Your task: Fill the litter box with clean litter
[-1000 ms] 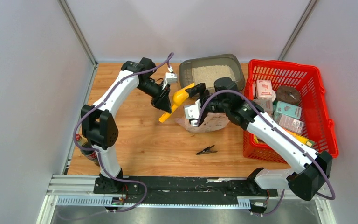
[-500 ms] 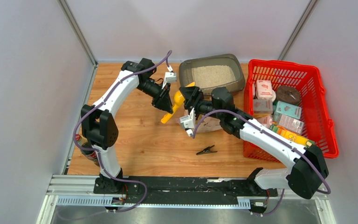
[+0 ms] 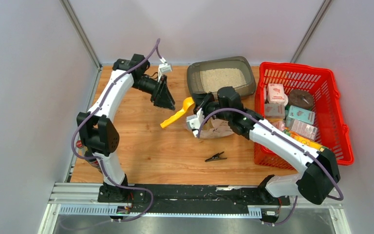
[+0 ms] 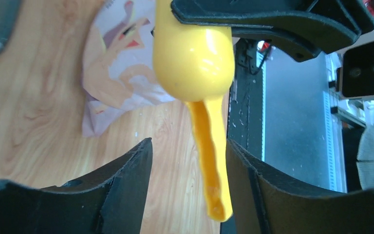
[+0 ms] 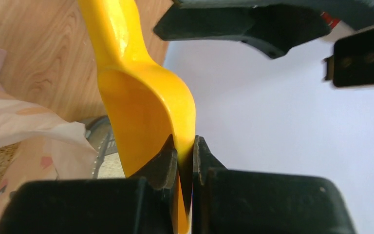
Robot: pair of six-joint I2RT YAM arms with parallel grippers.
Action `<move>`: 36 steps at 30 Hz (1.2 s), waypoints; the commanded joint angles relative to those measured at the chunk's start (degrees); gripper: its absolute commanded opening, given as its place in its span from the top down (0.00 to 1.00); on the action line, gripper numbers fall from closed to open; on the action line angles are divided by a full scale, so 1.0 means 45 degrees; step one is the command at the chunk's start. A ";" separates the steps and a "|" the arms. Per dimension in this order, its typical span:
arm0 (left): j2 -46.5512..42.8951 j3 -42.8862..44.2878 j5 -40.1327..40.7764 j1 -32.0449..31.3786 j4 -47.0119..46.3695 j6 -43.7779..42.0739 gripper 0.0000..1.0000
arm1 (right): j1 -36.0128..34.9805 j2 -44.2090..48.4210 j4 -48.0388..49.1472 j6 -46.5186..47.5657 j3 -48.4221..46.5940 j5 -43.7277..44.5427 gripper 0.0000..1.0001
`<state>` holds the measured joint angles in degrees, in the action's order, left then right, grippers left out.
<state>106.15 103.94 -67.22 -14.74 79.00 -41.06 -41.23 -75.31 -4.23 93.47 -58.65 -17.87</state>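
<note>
The litter box (image 3: 193, 78) stands at the back of the table, holding pale clean litter (image 3: 223, 78). A yellow scoop (image 3: 175, 116) hangs in front of it, above the wood. My right gripper (image 3: 197, 108) is shut on the rim of the scoop's bowl (image 5: 146, 107), with the thin yellow wall pinched between its jaws (image 5: 185, 144). My left gripper (image 3: 168, 104) is open just up and left of the scoop. In the left wrist view, the scoop's handle (image 4: 209, 161) shows between the spread fingers (image 4: 189, 144), not clamped.
A crumpled printed bag (image 3: 219, 129) lies under my right wrist. The red mesh basket (image 3: 341, 122) with boxes fills the right side. A black clip (image 3: 215, 157) lies on the wood in front. A bottle (image 3: 85, 151) stands by the left arm's base.
My right gripper has closed on the scoop's bowl. My left gripper has opened, let go of the handle and pulled back up and left. The scoop now hangs lower and flatter.
</note>
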 commanded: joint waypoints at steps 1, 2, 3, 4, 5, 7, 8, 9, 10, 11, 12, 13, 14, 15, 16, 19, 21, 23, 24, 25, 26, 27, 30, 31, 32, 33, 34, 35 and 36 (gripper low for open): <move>-0.2740 0.0986 -0.0573 0.0600 0.2375 0.1984 0.34 | 0.0216 0.0271 -0.4396 -0.2739 -0.3288 0.0045 1.00; -0.3271 0.0694 0.0416 0.0600 0.0026 0.2672 0.33 | 0.0295 -0.0097 -0.5340 -0.3111 -0.3874 -0.0148 1.00; -0.3895 0.0208 0.0987 0.0620 -0.1370 0.3355 0.32 | 0.0392 -0.0294 -0.6142 -0.4005 -0.4460 -0.0150 1.00; -0.5332 -0.1247 0.1592 0.0620 -0.2873 0.4426 0.32 | 0.0432 -0.0547 -0.7639 -0.4420 -0.5665 -0.0112 1.00; -0.6139 -0.2190 0.2971 0.0620 -0.6349 0.4997 0.31 | 0.0471 -0.1053 -0.8350 -0.4791 -0.6199 -0.0111 1.00; -0.8340 -0.5013 0.4732 0.0659 -0.9611 0.6421 0.20 | 0.0549 -0.1602 -1.0510 -0.5652 -0.7757 -0.0170 1.00; -0.8837 -0.5708 0.4878 0.0640 -1.1676 0.6525 0.17 | 0.0588 -0.2204 -1.1182 -0.5906 -0.8308 -0.0131 1.00; -0.9171 -0.6160 0.4763 0.0639 -1.2064 0.6294 0.16 | 0.0569 -0.2539 -1.1846 -0.6140 -0.8778 -0.0092 1.00; -0.9406 -0.6203 0.4627 0.0562 -1.1952 0.5209 0.16 | 0.0569 -0.2890 -1.2936 -0.6858 -0.9266 -0.0053 1.00; -0.9409 -0.6049 0.4819 0.0465 -1.1274 0.4696 0.17 | 0.0608 -0.3454 -1.3353 -0.7271 -1.0199 -0.0072 1.00; -0.9389 -0.5892 0.4937 0.0348 -1.0958 0.4226 0.17 | 0.0666 -0.3711 -1.3840 -0.7546 -1.0633 -0.0246 1.00; -0.9486 -0.5794 0.5305 0.0269 -1.0742 0.3294 0.17 | 0.0822 -0.3907 -1.4522 -0.8167 -1.1044 -0.0461 1.00; -0.9622 -0.5890 0.5522 0.0210 -1.0817 0.2898 0.17 | 0.0900 -0.4219 -1.4780 -0.8425 -1.1531 -0.0792 1.00; -0.9778 -0.6104 0.5640 0.0171 -1.1108 0.2526 0.17 | 0.0901 -0.4377 -1.5073 -0.8602 -1.1788 -0.0911 1.00; -1.0167 -0.6647 0.5660 0.0074 -1.1362 0.1691 0.17 | 0.0921 -0.4513 -1.5540 -0.8719 -1.1945 -0.1009 1.00; -1.0405 -0.6849 0.5293 -0.0374 -1.0939 -0.0688 0.16 | 0.1037 -0.4944 -1.5837 -0.9460 -1.2375 -0.1243 1.00; -1.0249 -0.6576 0.5018 -0.0532 -0.9689 -0.1517 0.16 | 0.1213 -0.5217 -1.5974 -1.0261 -1.2842 -0.1945 1.00; -0.9976 -0.6243 0.4608 -0.0571 -0.9122 -0.1677 0.16 | 0.1525 -0.5373 -1.5936 -1.0808 -1.3098 -0.2723 1.00; -0.9917 -0.6126 0.4490 -0.0572 -0.9041 -0.1580 0.16 | 0.1623 -0.5413 -1.5858 -1.1352 -1.3137 -0.2903 1.00; -0.9820 -0.6029 0.4295 -0.0572 -0.9002 -0.1328 0.16 | 0.1817 -0.5413 -1.5722 -1.1493 -1.3157 -0.3020 1.00; -0.9819 -0.5989 0.4293 -0.0591 -0.9137 -0.1112 0.16 | 0.1877 -0.5355 -1.5682 -1.1533 -1.3157 -0.3196 1.00; -0.9819 -0.6027 0.4293 -0.0591 -0.9331 -0.0820 0.17 | 0.1936 -0.5316 -1.5662 -1.1514 -1.3138 -0.3217 1.00; -1.0072 -0.6514 0.5091 -0.0552 -1.1610 0.1907 0.17 | 0.2345 -0.5063 -1.5584 -1.1435 -1.3001 -0.3741 1.00; -1.0286 -0.6883 0.5481 -0.0475 -1.2411 0.4083 0.15 | 0.2869 -0.4965 -1.5448 -1.1648 -1.2885 -0.4170 1.00; -1.0326 -0.6984 0.5253 -0.0300 -1.3676 0.5032 0.15 | 0.3222 -0.4790 -1.5331 -1.1902 -1.2845 -0.5353 1.00; -1.0307 -0.7023 0.4941 -0.0105 -1.4075 0.5854 0.15 | 0.3612 -0.4769 -1.5194 -1.2214 -1.2806 -0.6158 1.00; -1.0211 -0.7004 0.4590 -0.0064 -1.4408 0.7254 0.15 | 0.4351 -0.4730 -1.4826 -1.3009 -1.2748 -0.7036 1.00; -1.0190 -0.7101 0.4412 -0.0064 -1.5340 0.7984 0.15 | 0.4590 -0.4691 -1.4571 -1.3365 -1.2612 -0.8534 1.00; -1.0171 -0.7315 0.4314 -0.0064 -1.6103 0.8707 0.15 | 0.4767 -0.4710 -1.4297 -1.3814 -1.2553 -0.9071 1.00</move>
<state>61.10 72.34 -44.58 -15.84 23.81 -23.03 -25.47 -99.79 -74.11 40.58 -115.13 -40.47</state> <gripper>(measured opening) 0.850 0.067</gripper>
